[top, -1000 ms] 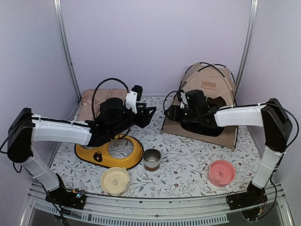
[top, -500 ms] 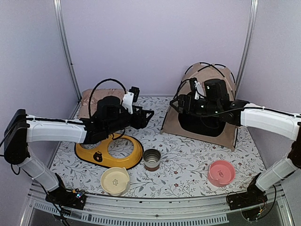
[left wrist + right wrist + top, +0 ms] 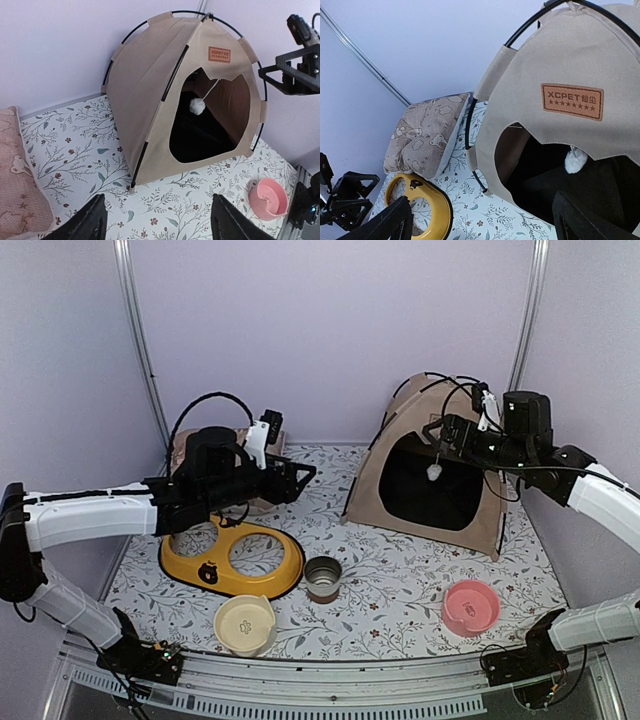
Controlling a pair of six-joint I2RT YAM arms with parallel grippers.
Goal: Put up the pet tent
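The pet tent (image 3: 370,480) stands upright at the back right, tan fabric on crossed black poles, its dark opening facing front. Its white pom-pom (image 3: 433,472) hangs in the opening. My right gripper (image 3: 447,435) is open and empty, raised in front of the tent's top near the brown label (image 3: 572,101). My left gripper (image 3: 305,480) is open and empty, held above the mat left of the tent and pointing at it. The left wrist view shows the whole tent (image 3: 150,100), the label (image 3: 219,54) and the pom-pom (image 3: 196,105).
A pinkish patterned cushion (image 3: 185,455) lies at the back left behind my left arm. A yellow two-hole bowl stand (image 3: 232,560), a metal cup (image 3: 322,578), a cream bowl (image 3: 245,625) and a pink bowl (image 3: 470,607) sit on the floral mat in front.
My right gripper has moved away from the tent's left edge, up and to the right. My left gripper has pulled back to the left. The tent now stands free, with its pom-pom showing.
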